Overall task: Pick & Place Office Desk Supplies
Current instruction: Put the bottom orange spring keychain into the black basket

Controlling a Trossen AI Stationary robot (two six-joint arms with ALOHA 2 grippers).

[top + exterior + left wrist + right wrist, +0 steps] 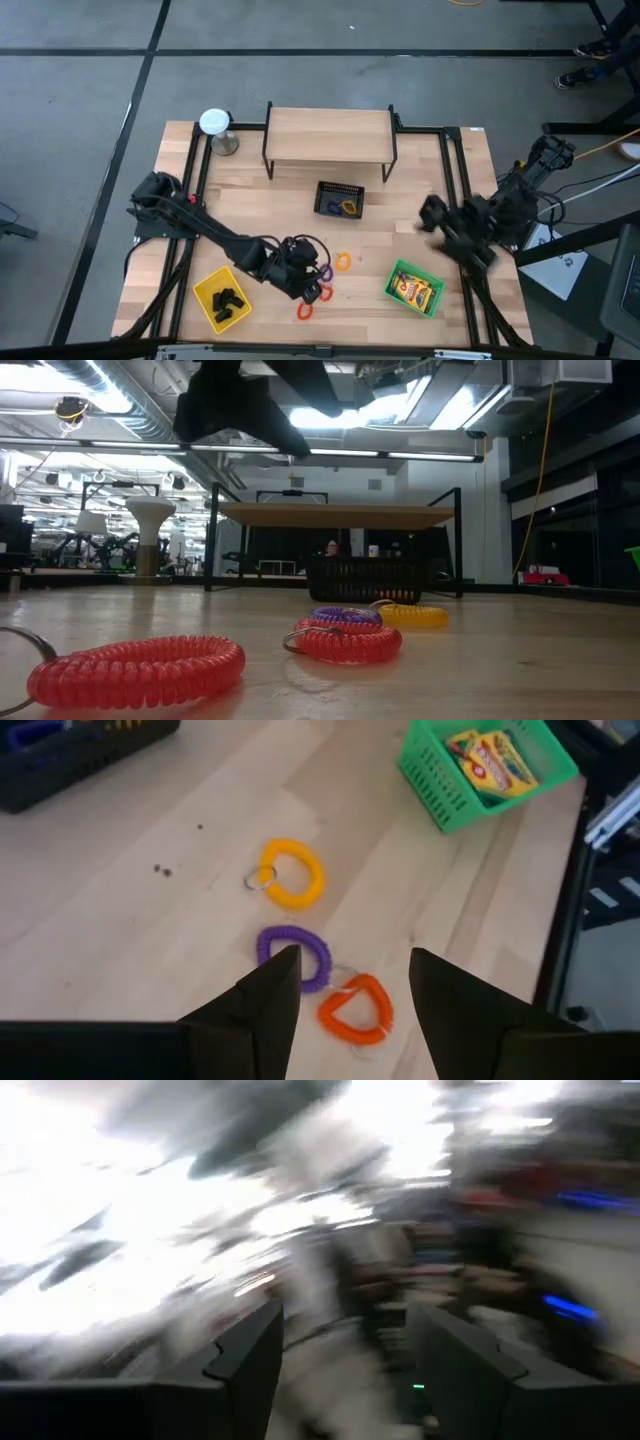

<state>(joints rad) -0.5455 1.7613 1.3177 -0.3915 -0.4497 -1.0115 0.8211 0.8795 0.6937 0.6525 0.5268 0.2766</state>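
1. Four coiled plastic spiral rings lie flat on the light wooden table [420, 200], near its front edge: a yellow ring [292, 872], a purple ring [292, 954], an orange ring [357, 1008] and a red ring [305, 310].
2. The purple ring and orange ring lie just beside each other; the yellow ring lies apart from them, with a small metal loop at one side.
3. The left gripper [348, 982] hovers over the purple and orange rings, its two dark fingers spread wide and holding nothing.
4. A green slotted plastic tray [414, 289] holds flat yellow printed crayon packs [492, 762].
5. A yellow plastic tray [223, 299] holds small black clips [228, 301].
6. A black mesh basket [339, 199] sits mid-table, ahead of a wooden shelf on a black frame [329, 134].
7. The right gripper [432, 214] is raised at the table's right side, fingers wide and empty.
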